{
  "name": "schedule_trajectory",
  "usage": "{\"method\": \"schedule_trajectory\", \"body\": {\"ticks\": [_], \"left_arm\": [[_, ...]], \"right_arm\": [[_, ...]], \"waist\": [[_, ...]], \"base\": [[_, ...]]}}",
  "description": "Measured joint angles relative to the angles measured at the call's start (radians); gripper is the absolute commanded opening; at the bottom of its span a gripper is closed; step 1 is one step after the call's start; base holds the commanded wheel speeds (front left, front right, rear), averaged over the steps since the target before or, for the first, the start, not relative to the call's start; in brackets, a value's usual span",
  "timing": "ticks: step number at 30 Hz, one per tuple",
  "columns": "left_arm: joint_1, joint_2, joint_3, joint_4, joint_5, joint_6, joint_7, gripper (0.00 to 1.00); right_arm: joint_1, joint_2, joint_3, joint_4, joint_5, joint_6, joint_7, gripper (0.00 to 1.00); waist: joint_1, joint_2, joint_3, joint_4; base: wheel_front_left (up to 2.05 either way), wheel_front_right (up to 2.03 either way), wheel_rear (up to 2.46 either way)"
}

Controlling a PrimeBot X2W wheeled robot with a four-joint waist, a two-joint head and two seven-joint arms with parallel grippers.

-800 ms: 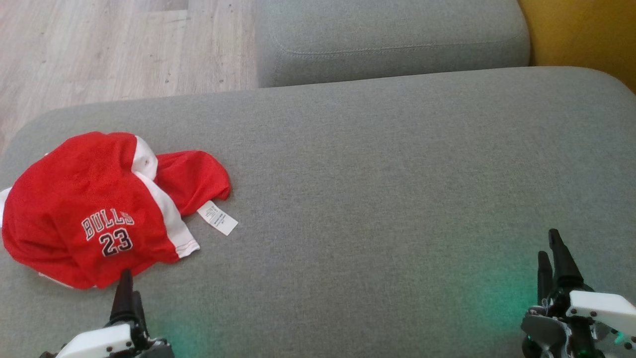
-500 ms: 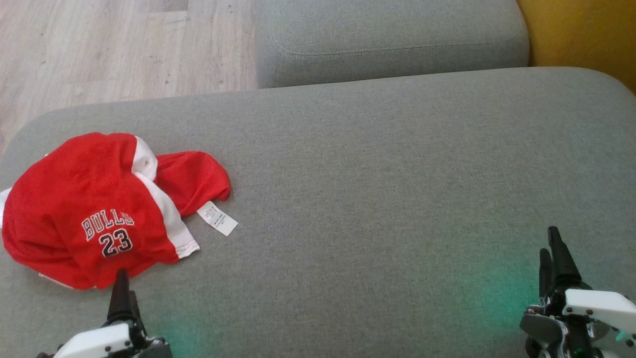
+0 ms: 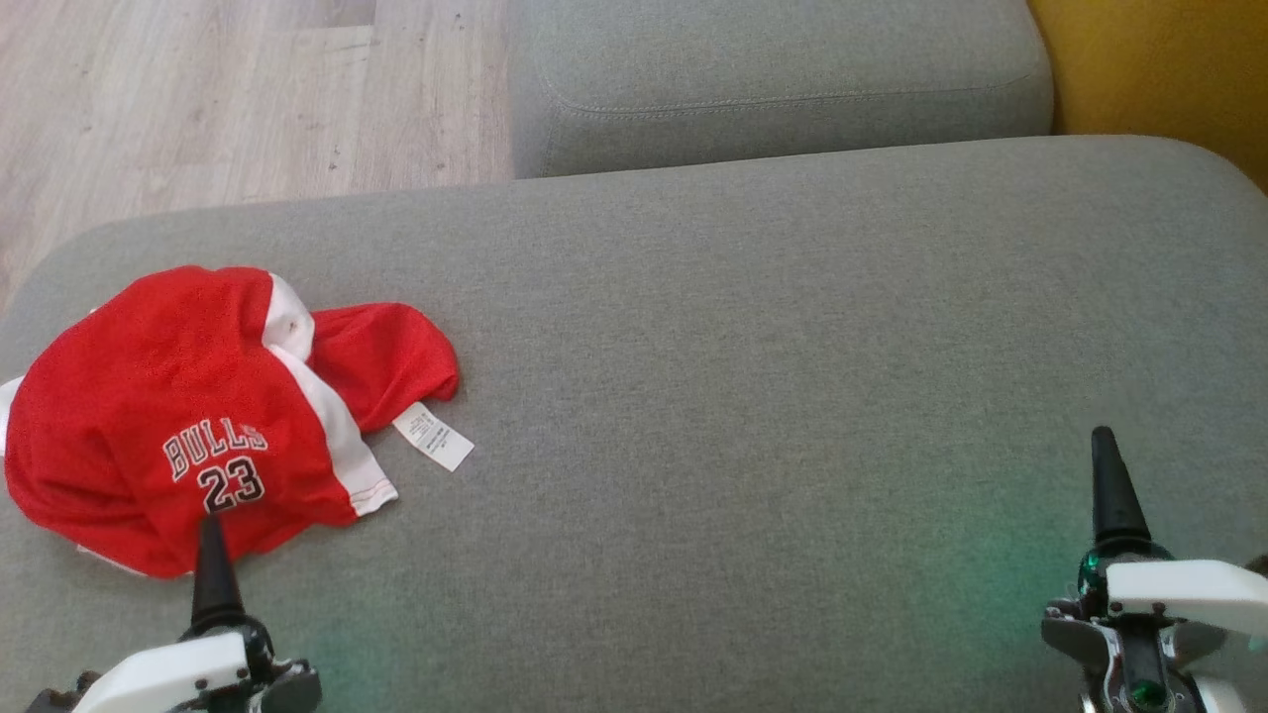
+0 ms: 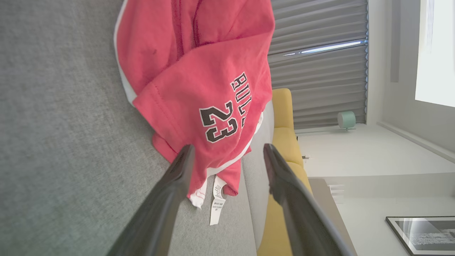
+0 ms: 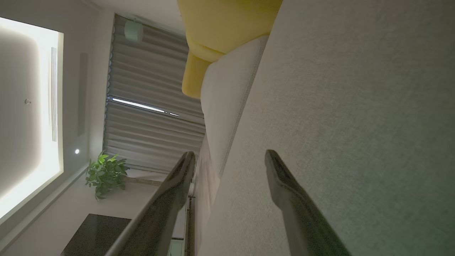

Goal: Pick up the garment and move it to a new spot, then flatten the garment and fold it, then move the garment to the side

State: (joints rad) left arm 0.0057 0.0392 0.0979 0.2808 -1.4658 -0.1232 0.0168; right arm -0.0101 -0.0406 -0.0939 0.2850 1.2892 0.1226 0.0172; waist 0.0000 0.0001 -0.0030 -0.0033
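Note:
A red jersey with white trim and "BULLS 23" on it, the garment, lies crumpled at the left end of the grey sofa cushion. Its white label sticks out to the right. My left gripper is open and turned edge-on at the garment's near hem, holding nothing. In the left wrist view the number sits just beyond its fingertips. My right gripper is open over bare cushion at the far right, far from the garment.
A second grey cushion lies behind the main one. Wooden floor shows at the back left, and yellow upholstery at the back right. The wide stretch of cushion between the grippers is bare fabric.
Both grippers have rolled edge-on and crept forward. The left fingertip has shifted left and now overlaps the garment's near hem. The garment has not moved.

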Motion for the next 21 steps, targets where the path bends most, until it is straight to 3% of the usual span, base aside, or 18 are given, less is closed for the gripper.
{"method": "schedule_trajectory", "body": {"ticks": [12,21], "left_arm": [[0.0,0.0,-0.004,-0.07,0.181,0.001,-0.036,1.0],[0.001,0.0,-0.072,-0.127,0.367,0.028,-0.056,1.0]], "right_arm": [[0.0,0.0,0.024,-0.059,-0.233,0.0,-0.035,1.0],[-0.001,0.0,0.044,-0.083,-0.411,0.0,-0.061,1.0]], "waist": [[0.0,0.0,0.001,-0.001],[0.0,0.0,0.004,0.0]], "base": [[0.0,0.0,0.0],[0.0,0.0,0.0]]}}
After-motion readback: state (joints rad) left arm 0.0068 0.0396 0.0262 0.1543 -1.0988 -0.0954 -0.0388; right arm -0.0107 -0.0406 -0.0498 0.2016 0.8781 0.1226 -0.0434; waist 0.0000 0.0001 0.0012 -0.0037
